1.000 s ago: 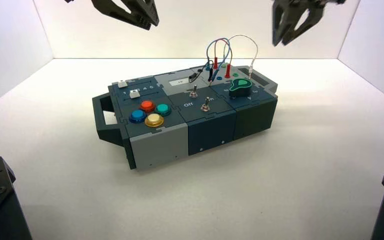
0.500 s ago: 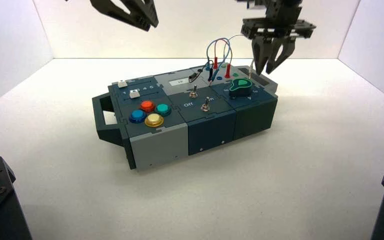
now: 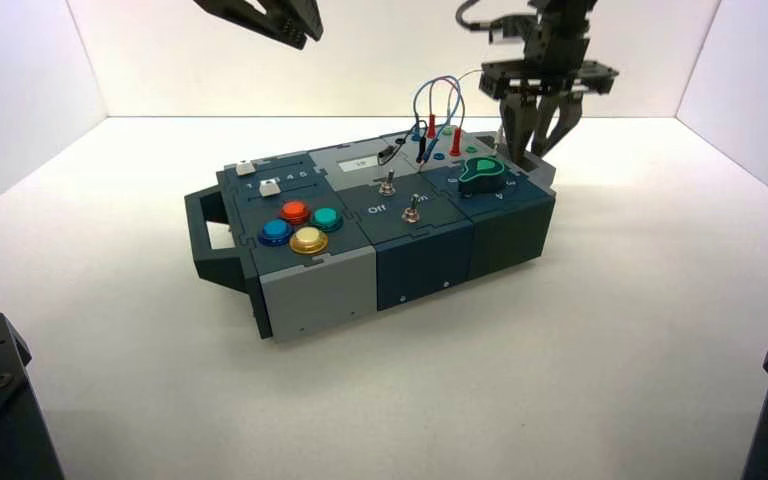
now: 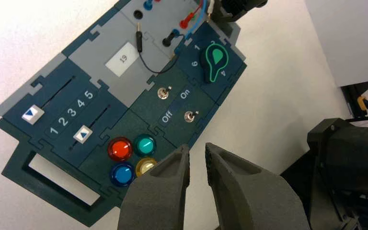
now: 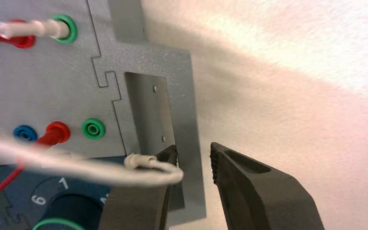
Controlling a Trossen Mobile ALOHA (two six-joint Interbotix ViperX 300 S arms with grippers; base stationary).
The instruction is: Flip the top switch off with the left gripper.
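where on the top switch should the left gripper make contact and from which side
Push the tip of the top switch's small silver lever, not its round nut. The left gripper, fingers slightly apart, hangs high above the box; probably best to come down on the "On"-lettered side and nudge toward "Off". The twin toggle stands close, so use one fingertip.

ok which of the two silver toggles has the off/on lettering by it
The top switch, the rear toggle nearer the wires. "On" sits beside it and "Off" just ahead; its twin stands nearer the box's front edge.
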